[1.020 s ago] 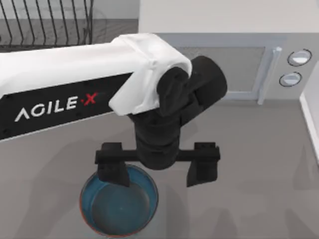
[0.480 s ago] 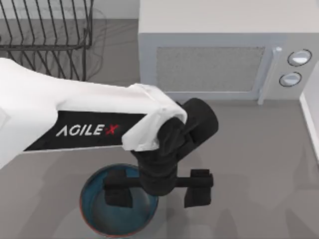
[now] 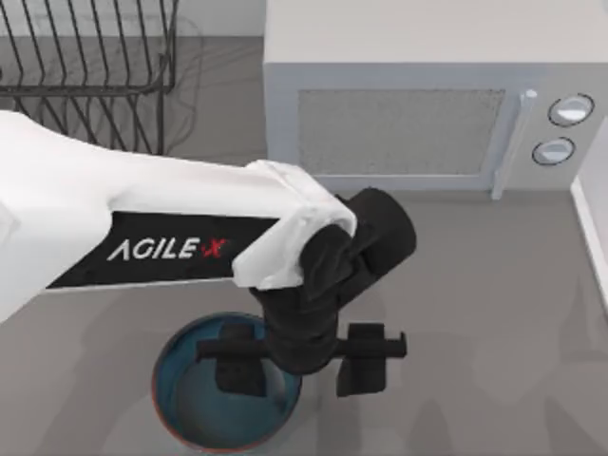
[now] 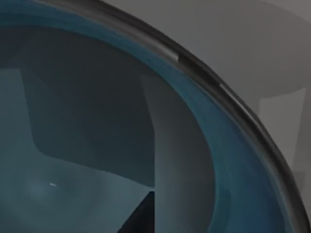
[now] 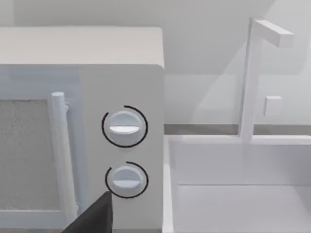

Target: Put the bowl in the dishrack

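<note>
Left gripper (image 3: pixel 302 366): fingers spread, straddling the bowl's right rim, one finger inside the bowl and one outside, nothing clamped.
Bowl (image 3: pixel 190 404): blue with an orange-red rim, stood on the table (image 3: pixel 475 332) at the near edge, left of centre.
Left arm writing: "AGILE X" in white on a black panel, the X red.
Dishrack (image 3: pixel 85 57): dark wire, stood at the far left, well apart from the bowl.
Microwave (image 3: pixel 418 104): white-grey, far centre to right, two round dials (image 5: pixel 124 127) beside its handle.
Right gripper: fingers could not be told.

White AgileX-marked left arm (image 3: pixel 142 223), black tool (image 3: pixel 302 366)
</note>
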